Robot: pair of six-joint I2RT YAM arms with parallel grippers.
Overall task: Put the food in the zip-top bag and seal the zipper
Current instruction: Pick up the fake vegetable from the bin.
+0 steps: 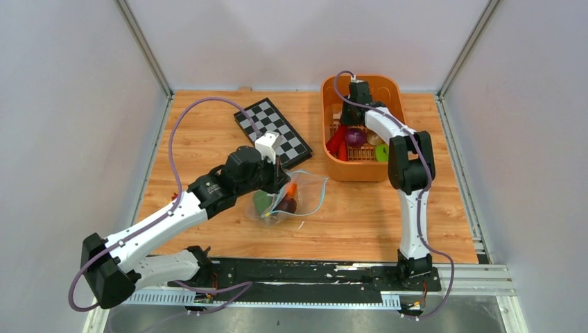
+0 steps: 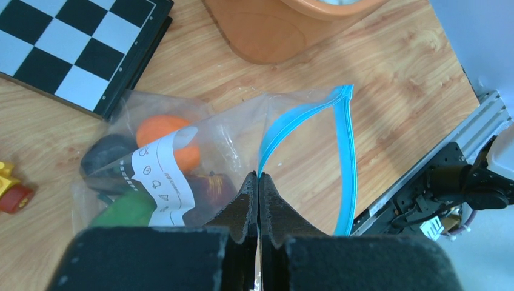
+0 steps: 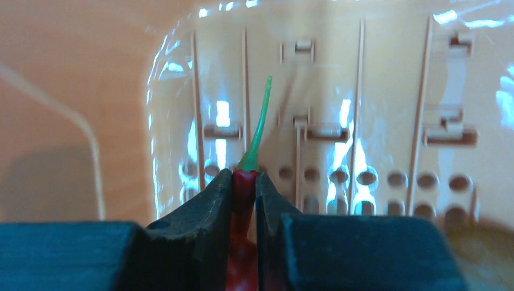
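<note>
Patience: your right claw [image 3: 243, 179] pinches the glossy red plastic chilli [image 3: 243, 203] inside the orange plastic basket [image 1: 360, 170]; lift straight. Have your left claw [image 2: 259, 182], pressed on the clear crinkly bag [image 2: 230, 130] at its light-blue zipper strip [image 2: 348, 163], hold the mouth wide.

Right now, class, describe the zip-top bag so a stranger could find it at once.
On the wooden table, just nearer than the chessboard, sits the zip-top bag, pinched by the left gripper. Only it is clear, with a light-blue zipper standing open.
</note>
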